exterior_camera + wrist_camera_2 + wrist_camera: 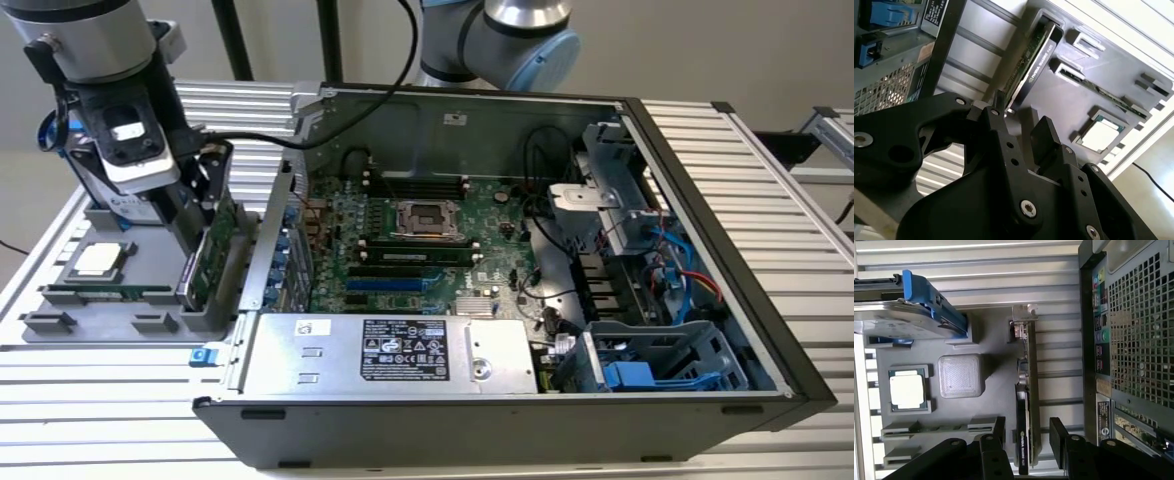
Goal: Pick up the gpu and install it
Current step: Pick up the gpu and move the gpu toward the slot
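I am holding my gripper (1029, 429) wide open, gripping nothing; the gpu (1027, 390) is standing on edge in the grey tray (996, 395), between my fingers (1058, 432), touching neither.

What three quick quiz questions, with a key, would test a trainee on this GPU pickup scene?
1. True or false: the gripper is shut on the gpu.
2. The gpu stands on edge in: A the motherboard slot, B the grey tray, C the drive bay.
3. In the exterior view, on which side of the computer case is the tray?
Key: 1 false, it is open astride the card; 2 B; 3 the exterior view's left.
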`<state>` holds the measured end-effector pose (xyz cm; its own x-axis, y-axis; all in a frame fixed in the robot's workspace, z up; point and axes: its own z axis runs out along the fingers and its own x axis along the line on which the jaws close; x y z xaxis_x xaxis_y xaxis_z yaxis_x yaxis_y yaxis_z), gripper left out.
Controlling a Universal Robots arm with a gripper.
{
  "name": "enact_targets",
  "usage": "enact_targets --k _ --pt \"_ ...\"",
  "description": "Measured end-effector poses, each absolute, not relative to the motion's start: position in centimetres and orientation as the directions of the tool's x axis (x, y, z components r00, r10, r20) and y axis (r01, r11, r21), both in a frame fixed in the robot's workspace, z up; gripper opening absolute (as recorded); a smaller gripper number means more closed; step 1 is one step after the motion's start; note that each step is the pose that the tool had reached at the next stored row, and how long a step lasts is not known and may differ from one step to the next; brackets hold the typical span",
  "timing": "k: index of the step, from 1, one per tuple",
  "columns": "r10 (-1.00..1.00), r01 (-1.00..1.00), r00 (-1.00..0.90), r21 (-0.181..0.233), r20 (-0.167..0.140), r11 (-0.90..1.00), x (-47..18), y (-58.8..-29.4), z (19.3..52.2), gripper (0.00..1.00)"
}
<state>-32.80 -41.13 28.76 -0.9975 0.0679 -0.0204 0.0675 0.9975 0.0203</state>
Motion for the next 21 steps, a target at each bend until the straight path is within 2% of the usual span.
enact_targets --k 21 --pt "0.082 0.082 -0.996 0.008 -0.021 0.997 -32.8 -41.1 27.6 1.0"
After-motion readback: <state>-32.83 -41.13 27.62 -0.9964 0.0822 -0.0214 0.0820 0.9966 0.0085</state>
